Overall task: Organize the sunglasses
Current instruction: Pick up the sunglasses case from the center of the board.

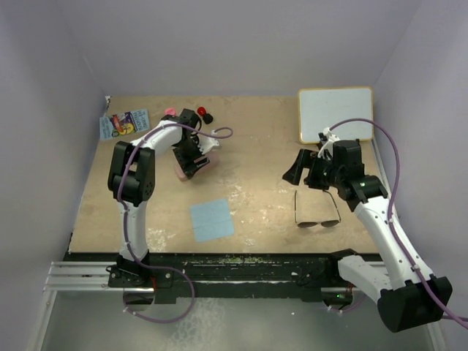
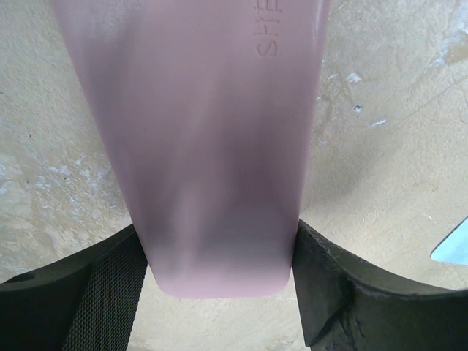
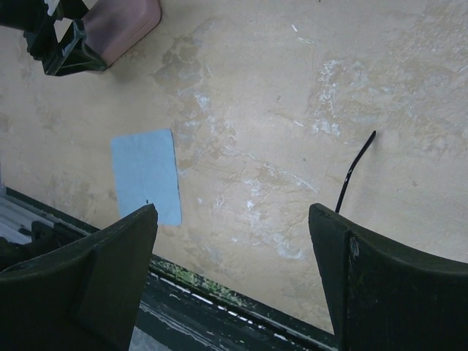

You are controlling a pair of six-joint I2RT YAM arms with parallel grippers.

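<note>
The sunglasses (image 1: pixel 316 213) lie on the table at the right, lenses toward the near edge and thin temple arms pointing away. One temple tip (image 3: pixel 355 168) shows in the right wrist view. My right gripper (image 1: pixel 303 175) (image 3: pixel 234 219) hangs open just beyond the sunglasses with nothing between its fingers. At the back left, my left gripper (image 1: pixel 191 164) (image 2: pixel 219 256) is shut on the end of the pink case (image 1: pixel 206 166) (image 2: pixel 205 131) (image 3: pixel 121 25), both fingers against its sides. The case rests on the table.
A light-blue cloth (image 1: pixel 212 219) (image 3: pixel 145 175) lies flat at the near centre. A white board (image 1: pixel 335 113) sits at the back right. Colourful cards (image 1: pixel 124 123) and small red and black objects (image 1: pixel 205 115) are at the back left. The black rail (image 1: pixel 241 267) runs along the near edge.
</note>
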